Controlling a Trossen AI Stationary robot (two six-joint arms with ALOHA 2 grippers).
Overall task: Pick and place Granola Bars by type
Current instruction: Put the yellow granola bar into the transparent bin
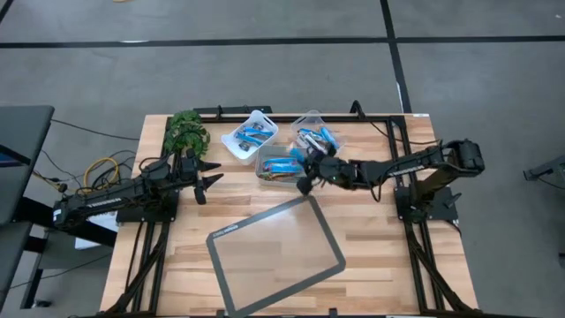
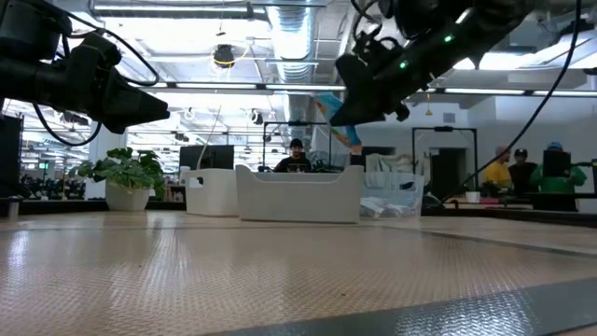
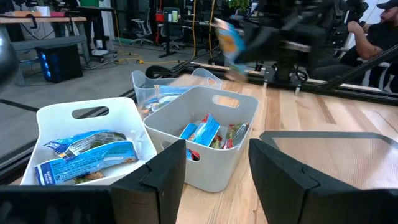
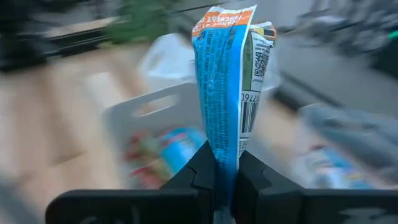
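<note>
A blue granola bar with an orange end is clamped in my shut right gripper. That gripper hovers over the middle grey tub, which holds mixed orange-brown-blue bars. A white tub at the far left holds blue bars. A clear tub with more bars stands behind. At the table's left, away from the tubs, my left gripper waits open and holds nothing. My right gripper pinches the blue bar by one end between its two fingers, and the orange end sticks out past the fingertips. The fingers come from the table's right, slanting a little downward. The bar is lifted clear above the tubs.
A potted plant stands at the far left corner. A dark-rimmed clear tray lies flat on the near middle of the wooden table. People sit and stand in the room behind the table.
</note>
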